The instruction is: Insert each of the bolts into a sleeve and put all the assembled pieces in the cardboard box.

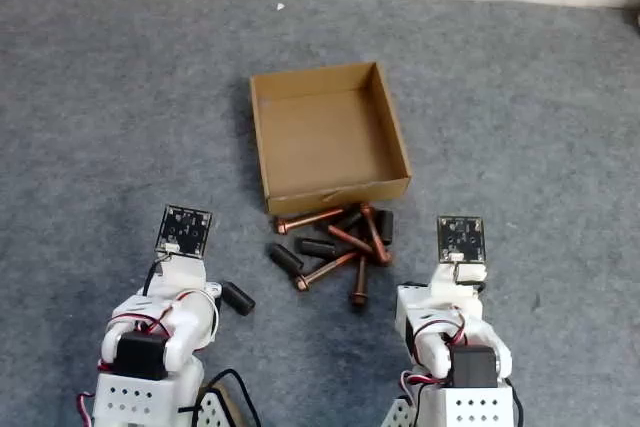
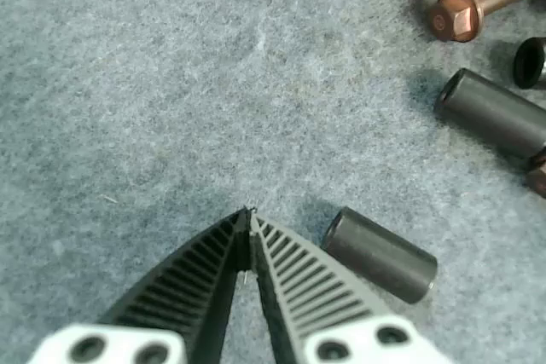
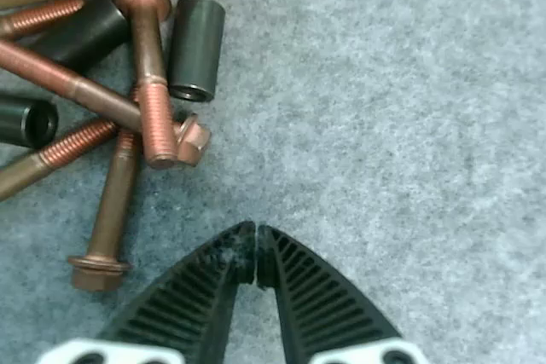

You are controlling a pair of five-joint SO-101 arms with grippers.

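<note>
Several copper bolts and black sleeves lie in a loose pile just in front of the open cardboard box. One sleeve lies apart, beside the left arm; in the left wrist view this sleeve is right next to my left gripper, which is shut and empty on the carpet. My right gripper is shut and empty too, a short way from the bolts and an upright-lying sleeve.
Grey carpet covers the whole table. The box holds nothing and stands behind the pile. Both arms sit at the near edge, left and right, with open carpet to either side.
</note>
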